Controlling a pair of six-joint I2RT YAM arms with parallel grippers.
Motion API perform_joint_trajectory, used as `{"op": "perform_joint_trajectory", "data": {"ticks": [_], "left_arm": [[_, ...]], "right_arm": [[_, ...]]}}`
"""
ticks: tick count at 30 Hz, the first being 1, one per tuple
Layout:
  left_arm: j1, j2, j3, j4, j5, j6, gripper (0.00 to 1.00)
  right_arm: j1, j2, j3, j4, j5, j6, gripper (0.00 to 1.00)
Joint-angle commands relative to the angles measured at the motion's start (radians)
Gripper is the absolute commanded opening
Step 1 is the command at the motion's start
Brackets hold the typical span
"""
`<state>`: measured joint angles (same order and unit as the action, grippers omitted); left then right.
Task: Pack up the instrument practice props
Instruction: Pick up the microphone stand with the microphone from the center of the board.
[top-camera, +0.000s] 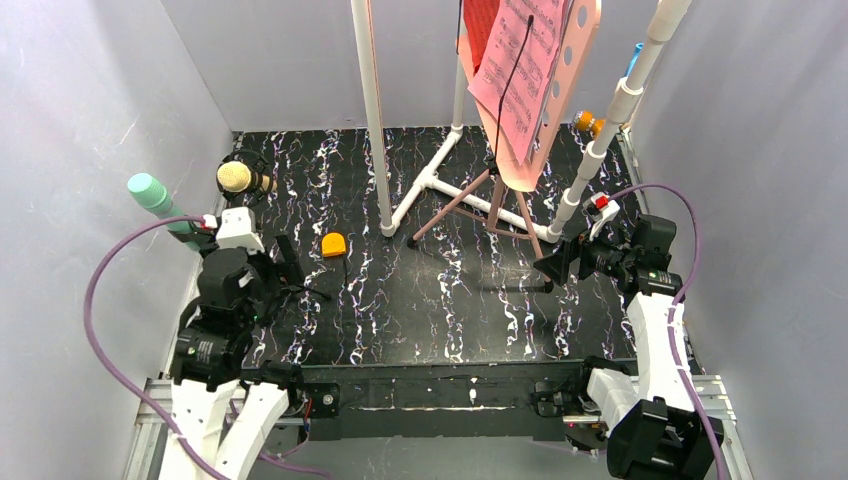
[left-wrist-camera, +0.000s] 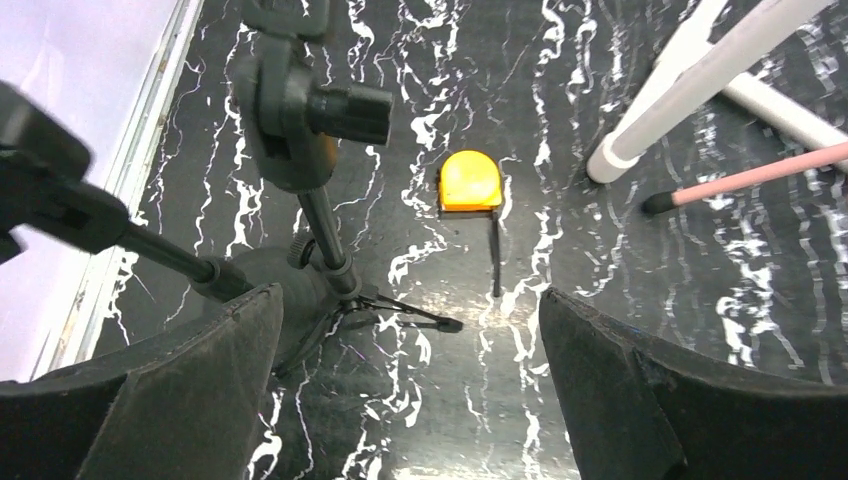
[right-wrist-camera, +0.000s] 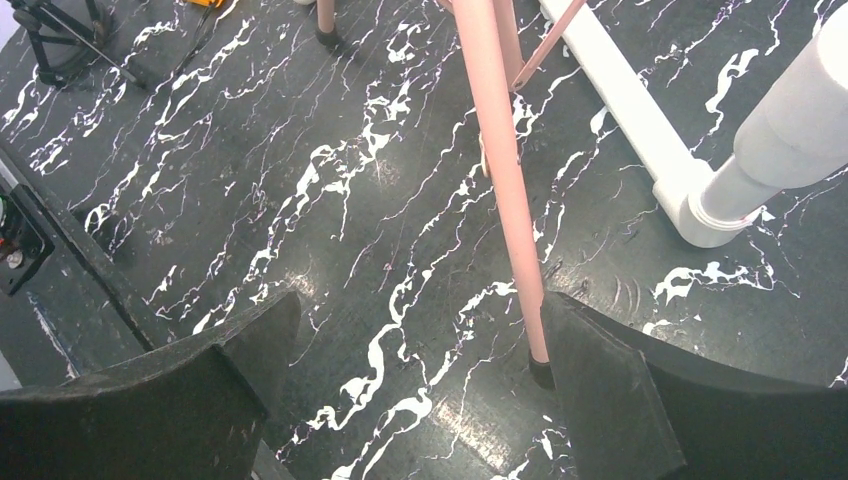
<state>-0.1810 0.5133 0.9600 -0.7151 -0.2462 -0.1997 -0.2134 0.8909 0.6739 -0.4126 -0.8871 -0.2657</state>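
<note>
The pink hole-punched music stand (top-camera: 560, 70) stands at the back right on pink tripod legs (top-camera: 500, 205), holding pink sheet music (top-camera: 520, 75) with a red folder (top-camera: 482, 30) behind it. A mint-green microphone (top-camera: 150, 193) and a yellow microphone (top-camera: 236, 177) sit at the left wall. My left gripper (top-camera: 280, 268) (left-wrist-camera: 410, 385) hangs open over the floor beside a small black tripod mic stand (left-wrist-camera: 325, 240). My right gripper (top-camera: 553, 268) (right-wrist-camera: 420, 385) is open, and one pink stand leg (right-wrist-camera: 505, 200) sets its black foot just inside the right-hand finger.
The white plastic pipe frame (top-camera: 430, 180) (right-wrist-camera: 640, 110) stands on the black marbled floor (top-camera: 430, 300) around the stand's legs. A small orange domed object (top-camera: 333, 244) (left-wrist-camera: 470, 182) with a black cord lies ahead of the left gripper. Grey walls close in left, right and back.
</note>
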Motion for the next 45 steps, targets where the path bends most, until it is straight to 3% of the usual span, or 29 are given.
{"op": "perform_joint_trajectory", "data": {"ticks": [1, 5, 10, 15, 21, 25, 26, 27, 29, 45], "left_arm": [[-0.005, -0.005, -0.097, 0.183, -0.056, 0.090, 1.00], [-0.005, -0.010, -0.196, 0.301, -0.106, 0.142, 0.85], [-0.004, -0.019, -0.309, 0.466, -0.241, 0.179, 0.80], [-0.005, 0.006, -0.363, 0.603, -0.257, 0.234, 0.73], [-0.002, 0.026, -0.426, 0.770, -0.269, 0.300, 0.54], [-0.001, 0.031, -0.429, 0.775, -0.262, 0.311, 0.35], [0.000, 0.028, -0.431, 0.776, -0.260, 0.315, 0.26], [-0.001, 0.024, -0.432, 0.776, -0.260, 0.320, 0.11], [-0.001, 0.017, -0.429, 0.767, -0.238, 0.331, 0.00], [-0.001, -0.089, -0.324, 0.767, 0.322, 0.162, 0.00]], "right_arm": [[0.002, 0.011, 0.006, 0.041, 0.006, -0.004, 1.00], [0.000, 0.014, 0.006, 0.044, 0.007, -0.004, 1.00], [-0.007, 0.019, 0.006, 0.046, 0.014, -0.006, 1.00], [-0.012, 0.023, 0.005, 0.047, 0.018, -0.006, 1.00], [-0.021, 0.026, 0.006, 0.051, 0.020, -0.006, 1.00], [-0.023, 0.028, 0.006, 0.052, 0.020, -0.006, 1.00], [-0.024, 0.030, 0.006, 0.052, 0.020, -0.006, 1.00], [-0.024, 0.030, 0.006, 0.052, 0.021, -0.006, 1.00], [-0.024, 0.031, 0.006, 0.051, 0.022, -0.006, 1.00], [-0.024, 0.029, 0.006, 0.049, 0.025, -0.004, 1.00]]}}
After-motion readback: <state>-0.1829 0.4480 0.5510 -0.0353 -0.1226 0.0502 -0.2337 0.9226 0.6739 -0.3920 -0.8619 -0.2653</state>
